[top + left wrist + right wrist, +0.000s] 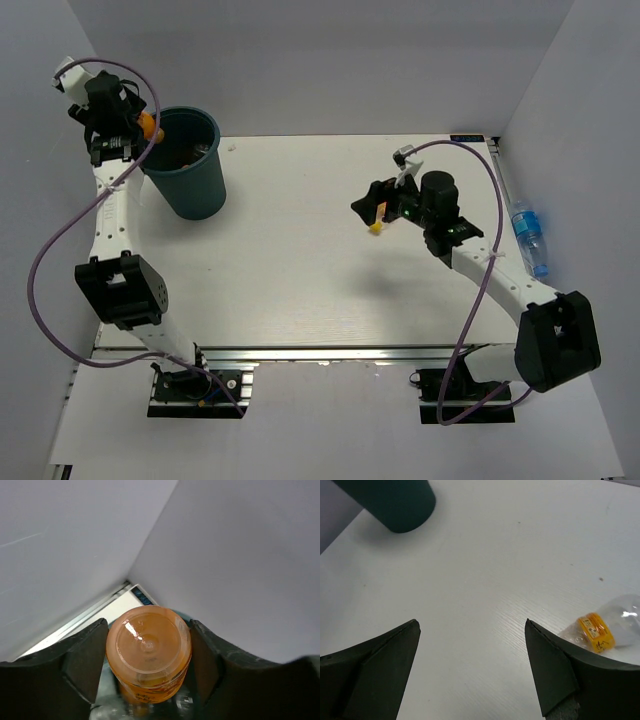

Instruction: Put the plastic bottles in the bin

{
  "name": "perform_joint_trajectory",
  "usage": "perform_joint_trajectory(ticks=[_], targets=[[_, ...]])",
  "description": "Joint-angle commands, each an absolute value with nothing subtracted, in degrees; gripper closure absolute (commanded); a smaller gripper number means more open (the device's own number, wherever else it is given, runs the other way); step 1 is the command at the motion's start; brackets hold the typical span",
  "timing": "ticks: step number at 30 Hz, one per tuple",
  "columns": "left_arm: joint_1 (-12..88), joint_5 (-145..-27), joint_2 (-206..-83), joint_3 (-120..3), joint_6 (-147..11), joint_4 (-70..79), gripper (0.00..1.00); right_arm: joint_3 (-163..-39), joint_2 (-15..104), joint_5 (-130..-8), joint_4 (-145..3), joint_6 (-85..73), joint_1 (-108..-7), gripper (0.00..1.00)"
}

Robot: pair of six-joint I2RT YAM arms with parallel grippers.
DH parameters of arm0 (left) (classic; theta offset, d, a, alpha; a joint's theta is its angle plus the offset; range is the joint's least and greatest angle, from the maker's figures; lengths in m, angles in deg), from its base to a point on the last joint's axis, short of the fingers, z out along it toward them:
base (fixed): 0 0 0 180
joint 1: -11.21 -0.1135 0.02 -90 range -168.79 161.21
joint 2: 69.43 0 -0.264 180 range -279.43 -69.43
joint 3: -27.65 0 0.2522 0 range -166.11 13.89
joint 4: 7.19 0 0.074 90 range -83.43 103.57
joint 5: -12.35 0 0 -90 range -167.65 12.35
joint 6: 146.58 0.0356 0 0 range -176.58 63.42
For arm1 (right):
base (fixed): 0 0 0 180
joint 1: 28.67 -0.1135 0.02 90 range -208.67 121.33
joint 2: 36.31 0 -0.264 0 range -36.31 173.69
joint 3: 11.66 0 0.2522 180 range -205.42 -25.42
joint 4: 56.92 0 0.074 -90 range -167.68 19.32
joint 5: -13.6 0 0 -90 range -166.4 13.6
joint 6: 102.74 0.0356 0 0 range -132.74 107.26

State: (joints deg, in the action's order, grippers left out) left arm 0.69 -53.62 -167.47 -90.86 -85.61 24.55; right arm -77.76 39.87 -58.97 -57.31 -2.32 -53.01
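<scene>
Orange bottle (149, 125) is being released from between the pads of the left claw (148, 626), its base turned toward the wrist camera, and it is high at the left rim of the bin (188, 170) rather than squarely above the opening. To the right, the right claw (471, 622) is spread wide with nothing between its jaws, poised above the tabletop (300, 280). A small clear bottle with a yellow band (594, 631) is seen just beside its right finger. A blue-labelled bottle (530, 238) is left at the far right edge.
</scene>
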Motion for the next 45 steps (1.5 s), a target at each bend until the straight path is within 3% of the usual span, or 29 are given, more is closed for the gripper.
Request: perform_joint_trajectory(ticks=[1,2,8,15,20,31,41,45], targets=[[1.6,-52.1,-168.8,-91.9,-83.5,27.1,0.26,-76.3,38.9,-70.3,-57.0,1.0,-52.8,0.11],[1.6,-52.8,-168.8,-91.7,-83.4,27.0,0.02,-76.4,40.1,-72.6,-57.1,3.9,-52.8,0.11],[1.6,-50.4,-169.1,-97.2,-82.1,31.4,0.02,-79.8,46.4,-89.1,-64.8,14.4,-52.8,0.11],[1.6,-56.8,-165.8,-99.0,-83.6,32.1,0.02,-84.7,57.0,-96.5,-69.9,18.7,-52.8,0.11],[2.0,-68.7,-160.1,-89.8,-88.5,28.1,0.02,-85.2,63.4,-96.0,-67.7,22.3,-53.4,0.11],[6.3,-76.3,-149.0,-72.5,-87.7,17.6,0.02,-89.8,71.4,-105.1,-72.1,36.2,-56.4,0.14],[9.8,-83.6,-148.1,-65.8,-90.9,12.8,0.02,-90.8,72.7,-106.6,-76.3,35.1,-56.4,0.58],[16.4,-83.2,-151.0,-68.6,-89.3,15.8,0.02,-91.5,73.4,-107.0,-77.7,33.8,-56.5,0.67]])
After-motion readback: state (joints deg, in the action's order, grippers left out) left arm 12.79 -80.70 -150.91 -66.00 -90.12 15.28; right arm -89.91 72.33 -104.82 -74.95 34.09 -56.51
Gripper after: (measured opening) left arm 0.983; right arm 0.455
